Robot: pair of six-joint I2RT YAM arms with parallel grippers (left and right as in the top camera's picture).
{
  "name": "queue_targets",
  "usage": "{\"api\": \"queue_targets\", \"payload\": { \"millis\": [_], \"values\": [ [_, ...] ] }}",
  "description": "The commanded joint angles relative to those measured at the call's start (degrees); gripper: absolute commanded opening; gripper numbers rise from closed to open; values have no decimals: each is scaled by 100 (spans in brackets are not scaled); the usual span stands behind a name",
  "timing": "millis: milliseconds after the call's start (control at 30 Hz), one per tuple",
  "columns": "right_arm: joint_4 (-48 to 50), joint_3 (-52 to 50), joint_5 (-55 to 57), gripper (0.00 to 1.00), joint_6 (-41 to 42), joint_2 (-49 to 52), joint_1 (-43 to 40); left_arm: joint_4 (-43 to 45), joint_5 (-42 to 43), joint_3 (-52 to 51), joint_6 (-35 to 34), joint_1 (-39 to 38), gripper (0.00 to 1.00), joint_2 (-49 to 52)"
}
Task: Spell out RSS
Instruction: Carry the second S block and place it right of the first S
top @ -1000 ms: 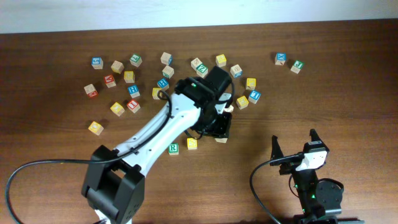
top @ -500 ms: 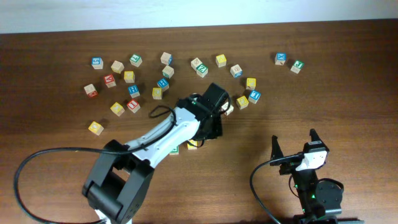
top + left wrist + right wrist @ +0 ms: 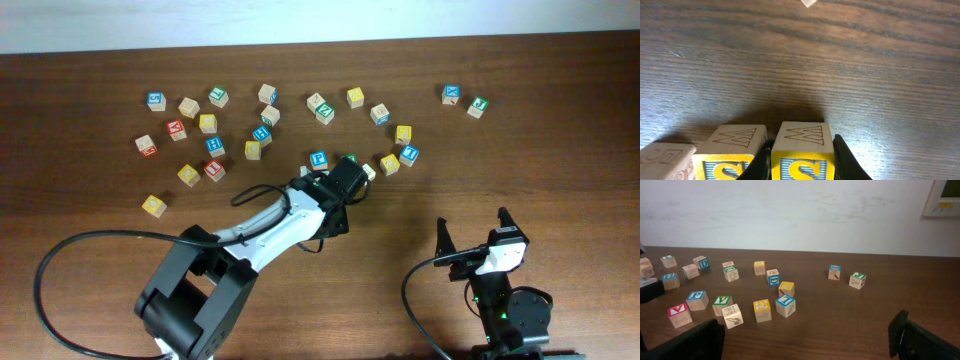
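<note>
Your left arm (image 3: 265,222) is reaching lower over the worktop (image 3: 840,65) than a second ago. In the overhead view it is now hiding the spot where the little row is growing.

The left fingers (image 3: 846,161) are squeezing a yellow S cube (image 3: 802,150), one finger on each side. It is sitting just beside the other S cube (image 3: 735,150), with one dark finger filling the thin gap between them. Both tops are looking level, so the held cube is likely resting down, but you cannot see under it.

A third cube (image 3: 664,156) is peeking in at the left edge, next to the other S cube. Too little is showing to read it, though it is probably the R.

So you are doing the last step: setting down the last S. Next you are going to need a gentle let-go and a straight lift, so the finger between the cubes is not knocking the row crooked.

The right fingers (image 3: 920,339) are waiting wide open, holding nothing, well apart from the row. Loose cubes (image 3: 215,145) are lying scattered further back.
</note>
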Motion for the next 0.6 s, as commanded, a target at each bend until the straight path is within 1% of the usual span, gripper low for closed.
{"api": "queue_targets", "payload": {
  "millis": [0, 33, 100, 133, 200, 267, 400, 500, 533, 567],
  "values": [
    [-22, -35, 9, 98, -17, -33, -37, -9, -188, -55, -118, -2, 1, 42],
    [-22, -35, 9, 98, -17, -33, -37, -9, -39, -52, -114, -2, 1, 39],
    [-22, -35, 9, 98, -17, -33, -37, -11, 0, -50, -111, -2, 2, 39],
    [-22, -35, 9, 98, -20, -33, -37, -15, 0, -35, -109, -2, 6, 39],
    [-22, -35, 9, 98, -17, -33, -37, -33, -2, 31, -55, -2, 9, 26],
    [-22, -35, 9, 98, -17, -33, -37, -35, -2, 201, 229, -2, 12, 11],
    [-22, -35, 9, 98, -20, -33, -37, -42, -2, 313, 254, -2, 22, 7],
    [-22, -35, 9, 98, -20, -33, -37, -63, 0, 313, 254, -2, 23, 7],
    [-22, -35, 9, 98, -20, -33, -37, -101, 0, 313, 254, -4, 25, 7],
    [-22, -35, 9, 98, -17, -33, -37, -186, -2, 313, 254, -2, 35, 7]
  ]
}}
